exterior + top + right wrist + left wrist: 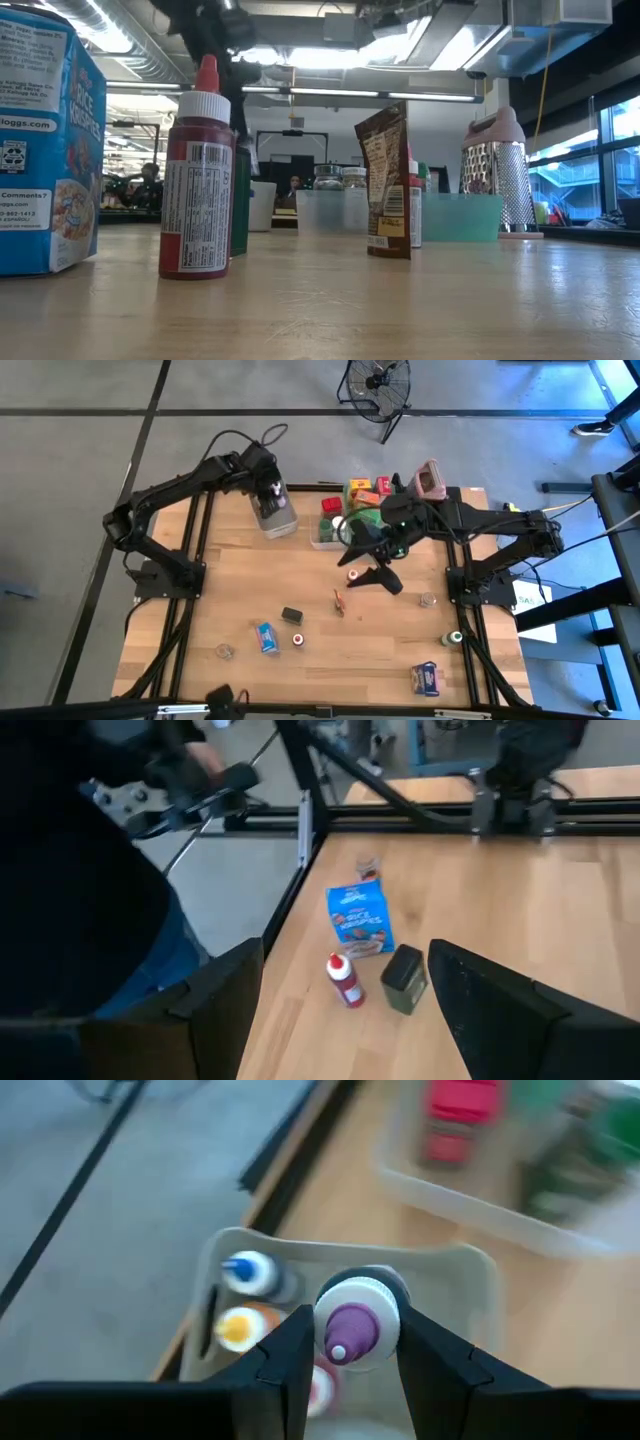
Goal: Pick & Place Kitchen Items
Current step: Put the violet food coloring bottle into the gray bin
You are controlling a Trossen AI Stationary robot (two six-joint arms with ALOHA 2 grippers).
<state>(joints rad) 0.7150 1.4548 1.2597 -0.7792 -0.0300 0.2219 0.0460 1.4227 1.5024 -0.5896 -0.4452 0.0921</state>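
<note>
Left gripper (345, 1355) clamped white-capped, purple-tipped small bottle (352, 1323) above clear plastic bin (470, 1265); best released low, upright. Right gripper (345, 1010) gaped empty.

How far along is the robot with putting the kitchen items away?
Partly done. Several items already sit in the clear bin under the left tool, and more fill the bins at the table's back. In hand: the left tool is shut on a purple-capped bottle above that bin. Left: the open right tool is empty, and the blue box, the red bottle and others remain scattered.
</note>
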